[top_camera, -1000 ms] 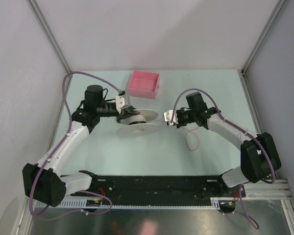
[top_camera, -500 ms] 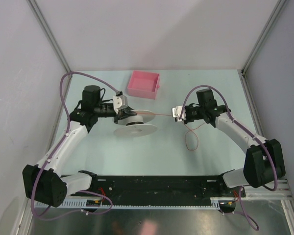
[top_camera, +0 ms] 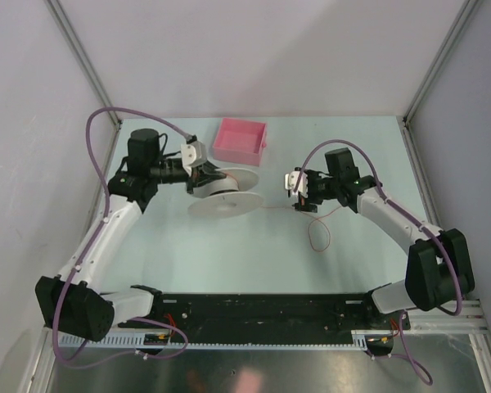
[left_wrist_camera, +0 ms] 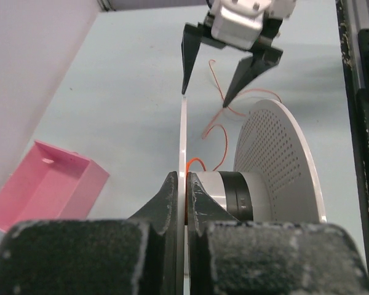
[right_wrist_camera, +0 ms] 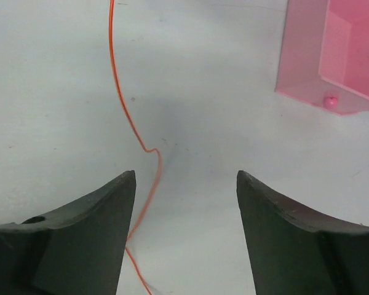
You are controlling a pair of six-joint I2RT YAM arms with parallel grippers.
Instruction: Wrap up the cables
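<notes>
The cable is a hair-thin orange wire [top_camera: 317, 237] that runs slack from the white spool [top_camera: 229, 203] across the table to a loose loop on the right. My left gripper [top_camera: 206, 178] is shut on the spool's thin flange [left_wrist_camera: 183, 141]. The spool's grey core [left_wrist_camera: 234, 193] and perforated far flange [left_wrist_camera: 277, 166] lie right of the fingers. My right gripper [top_camera: 298, 199] hangs open just right of the spool, low over the table. The wire [right_wrist_camera: 120, 92] passes beside its left finger [right_wrist_camera: 92, 227], ungripped. In the left wrist view the right gripper [left_wrist_camera: 204, 97] faces me with its fingers spread.
A pink bin [top_camera: 240, 141] stands behind the spool at the back of the table, and its corner [right_wrist_camera: 350, 49] shows at the right wrist view's top right. Grey walls close in the left, right and back. A black rail [top_camera: 262, 311] runs along the near edge.
My right gripper has opened and let the wire go; the wire, drawn taut half a second ago, now lies slack. My left arm has drawn the spool slightly back and left.
</notes>
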